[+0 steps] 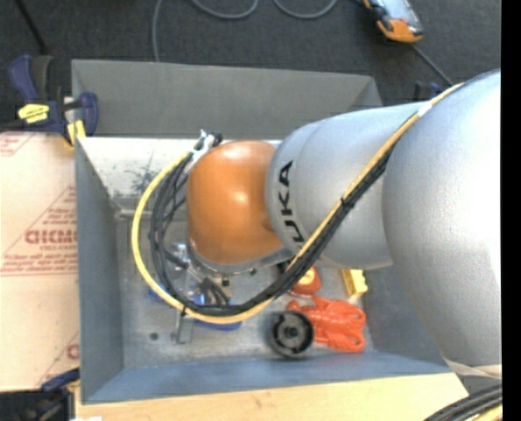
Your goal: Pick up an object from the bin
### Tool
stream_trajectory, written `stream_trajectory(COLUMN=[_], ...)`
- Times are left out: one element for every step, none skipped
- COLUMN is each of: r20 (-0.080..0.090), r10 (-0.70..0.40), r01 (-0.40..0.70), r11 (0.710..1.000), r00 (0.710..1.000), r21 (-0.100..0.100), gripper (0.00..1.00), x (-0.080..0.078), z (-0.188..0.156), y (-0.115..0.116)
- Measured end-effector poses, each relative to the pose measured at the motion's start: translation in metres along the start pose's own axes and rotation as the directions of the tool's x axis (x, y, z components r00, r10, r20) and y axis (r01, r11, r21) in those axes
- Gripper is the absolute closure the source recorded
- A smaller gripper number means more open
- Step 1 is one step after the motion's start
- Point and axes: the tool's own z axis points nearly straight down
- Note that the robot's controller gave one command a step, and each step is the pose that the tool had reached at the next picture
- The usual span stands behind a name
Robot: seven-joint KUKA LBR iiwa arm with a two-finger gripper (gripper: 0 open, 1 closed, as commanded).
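Note:
My gripper [196,286] hangs low over the front left part of the bin floor, mostly hidden beneath the orange wrist cover and its cable loops. A blue thing [159,293] peeks out just to its left, partly covered, and I cannot tell its shape. To the right lies a black round part [289,333], and against it an orange plastic piece [334,323]. Whether anything sits in the gripper is hidden.
A small yellow thing [355,281] and a small orange bit [306,281] lie near the arm at the right. The arm and orange cover hide the bin's middle and right. Bare floor shows along the front left and back left.

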Motion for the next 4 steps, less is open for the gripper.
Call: stream_trajectory(r20=[0.006, -0.002, 0.009, 0.003], r10=[-0.011, 0.077, 0.055, -0.255], r01=[0.011, -0.077, -0.055, 0.254], r11=[1.0, 0.997, 0.998, 0.967], r00=[1.0, 0.997, 0.998, 0.967], r21=[-0.002, 0.001, -0.002, 0.001], gripper=[0.0, 0.0, 0.0, 0.0], x=[-0.016, -0.031, -0.038, -0.027], z=[0.036, 0.038, 0.048, 0.07], y=[-0.034, -0.065, -0.072, -0.067])
